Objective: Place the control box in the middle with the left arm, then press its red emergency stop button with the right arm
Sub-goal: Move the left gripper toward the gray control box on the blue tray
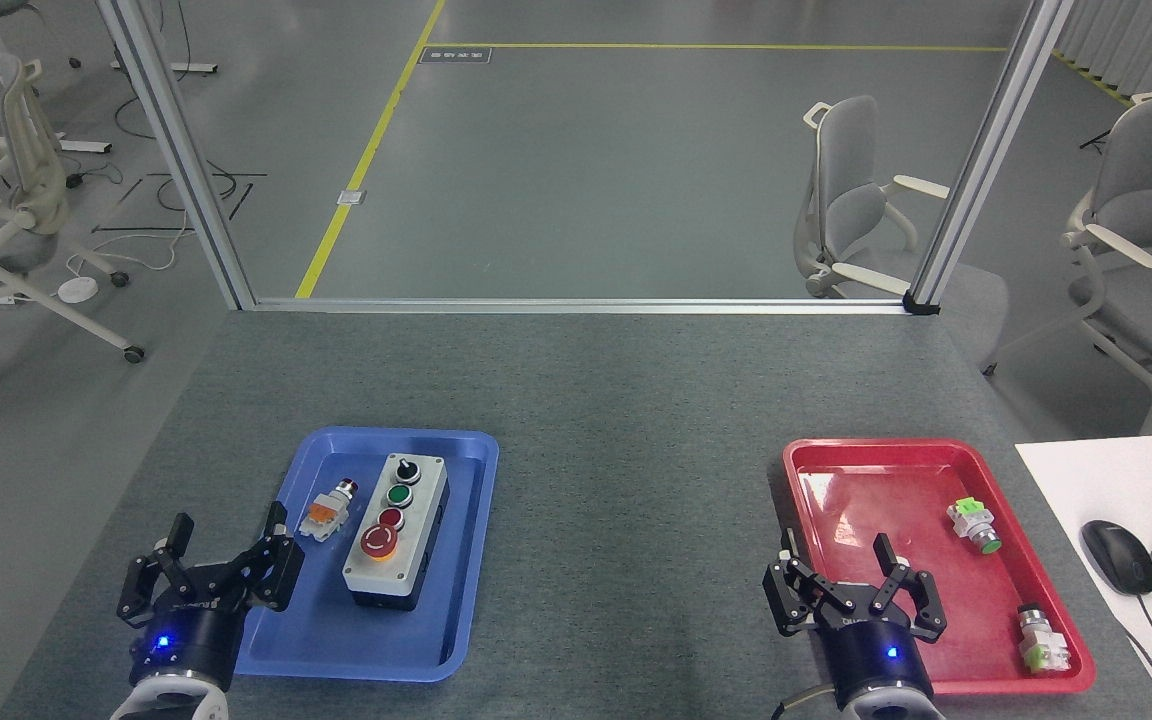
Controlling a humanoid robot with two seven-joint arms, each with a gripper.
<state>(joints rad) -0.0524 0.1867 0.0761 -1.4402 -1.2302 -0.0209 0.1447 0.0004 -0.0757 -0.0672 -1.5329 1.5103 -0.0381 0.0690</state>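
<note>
Control box [396, 533] in blue tray [321, 655], untouched. Left gripper [221, 560] jaws released, right gripper [851, 580] likewise. Straddle box long sides, clear orange push-button part [326, 510], lift above tray rim, carry right onto bare counter [636, 480].

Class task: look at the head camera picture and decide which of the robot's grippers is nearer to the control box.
Left. The left gripper hovers open beside the blue tray, just left of the control box. The right gripper is open far right, over the red tray.
</note>
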